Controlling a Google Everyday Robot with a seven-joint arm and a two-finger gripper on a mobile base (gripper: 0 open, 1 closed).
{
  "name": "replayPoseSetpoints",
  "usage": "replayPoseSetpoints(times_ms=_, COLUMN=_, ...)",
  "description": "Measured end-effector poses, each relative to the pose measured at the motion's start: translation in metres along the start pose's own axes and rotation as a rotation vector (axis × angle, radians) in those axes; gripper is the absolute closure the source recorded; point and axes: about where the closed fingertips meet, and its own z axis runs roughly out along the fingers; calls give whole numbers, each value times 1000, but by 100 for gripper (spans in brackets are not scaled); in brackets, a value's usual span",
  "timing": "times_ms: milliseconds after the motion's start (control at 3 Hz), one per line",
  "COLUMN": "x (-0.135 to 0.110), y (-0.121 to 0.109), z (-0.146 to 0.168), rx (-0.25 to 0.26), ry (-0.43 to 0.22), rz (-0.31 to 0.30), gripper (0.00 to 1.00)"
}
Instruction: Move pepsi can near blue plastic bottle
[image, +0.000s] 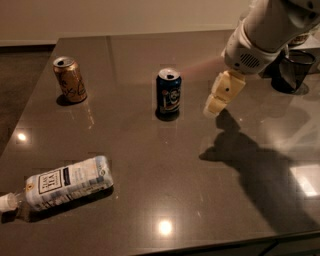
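The pepsi can (168, 93), dark blue with a silver top and a round light logo, stands upright near the middle of the dark table (190, 180). The blue plastic bottle (62, 186) lies on its side at the front left, white cap pointing left. My gripper (214, 103) hangs from the white arm just right of the pepsi can, a small gap away and above the tabletop. It holds nothing.
A gold can (69, 79) stands upright at the back left. A dark mesh cup (292, 71) stands at the back right edge, behind the arm. The table's front edge runs along the bottom of the view.
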Motion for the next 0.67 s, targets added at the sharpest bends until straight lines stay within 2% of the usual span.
replayPoseSetpoints(times_ms=667, x=-55, y=11, z=38, rx=-64, ry=-124, rz=-15, gripper=0)
